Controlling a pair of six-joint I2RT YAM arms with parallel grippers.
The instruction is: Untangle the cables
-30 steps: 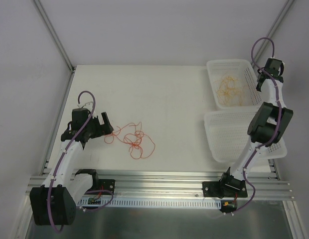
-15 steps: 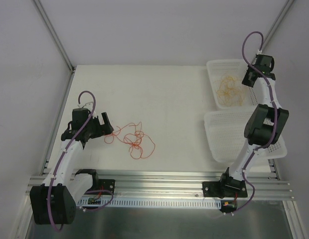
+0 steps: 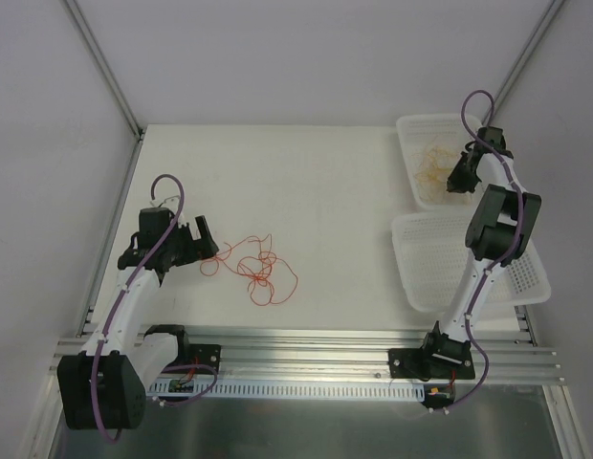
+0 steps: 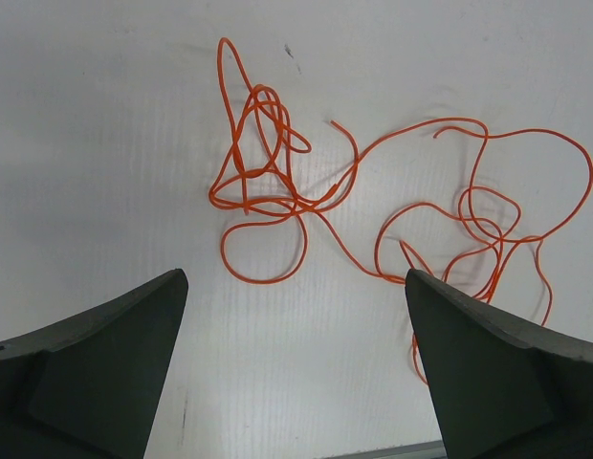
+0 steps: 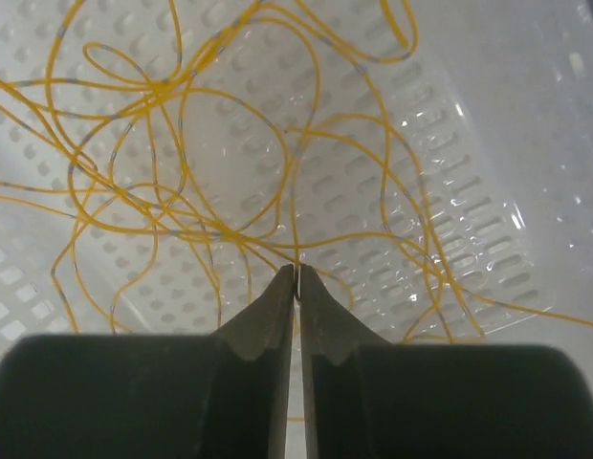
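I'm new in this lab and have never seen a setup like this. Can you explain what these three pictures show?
Two robot arms stand at the near edge of a white table. The overhead picture shows both; the other two come from cameras on their wrists. The left gripper hangs open over tangled red-orange cables lying on the table. The right gripper reaches into the far white basket, fingers closed, apparently pinching one strand of the yellow cables. A second basket sits nearer.
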